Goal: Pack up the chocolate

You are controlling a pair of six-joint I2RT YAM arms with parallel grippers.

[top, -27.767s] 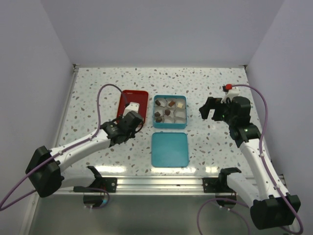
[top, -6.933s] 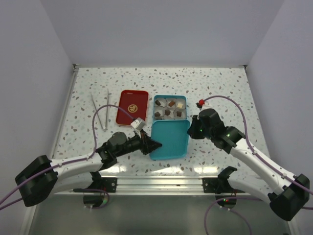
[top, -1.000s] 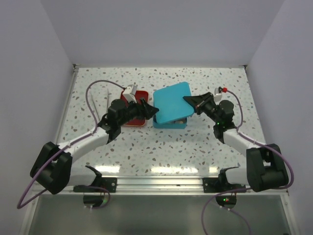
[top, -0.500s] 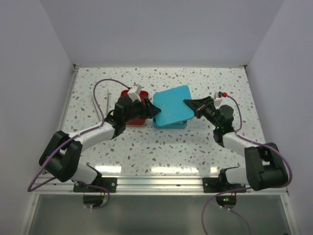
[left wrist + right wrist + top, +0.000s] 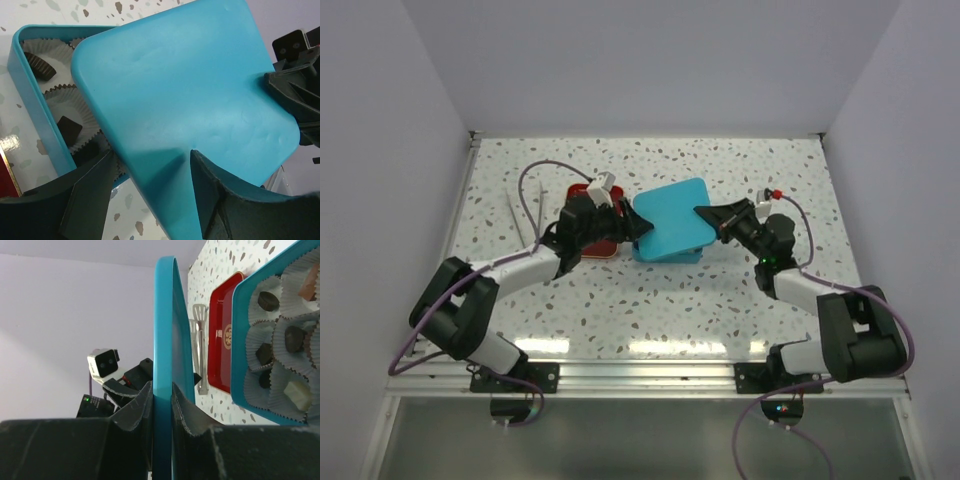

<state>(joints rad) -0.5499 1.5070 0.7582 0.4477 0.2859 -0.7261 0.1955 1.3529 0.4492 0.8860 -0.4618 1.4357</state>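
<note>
Your right gripper [image 5: 162,405] is clamped on the edge of the teal lid [image 5: 670,218], which hangs tilted over the tin [image 5: 30,107]. Your left gripper [image 5: 150,187] straddles the lid's opposite edge; whether it grips, you cannot tell. The chocolate [image 5: 295,338] sits in paper cups [image 5: 287,390] inside the tin, beside the red tray [image 5: 222,335].

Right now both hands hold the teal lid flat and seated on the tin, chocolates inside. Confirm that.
Not seated. The lid is tilted above the tin, still open, as the left wrist view shows. The right hand grips an edge, the left hand straddles the opposite edge, and chocolates sit in the cups.
</note>
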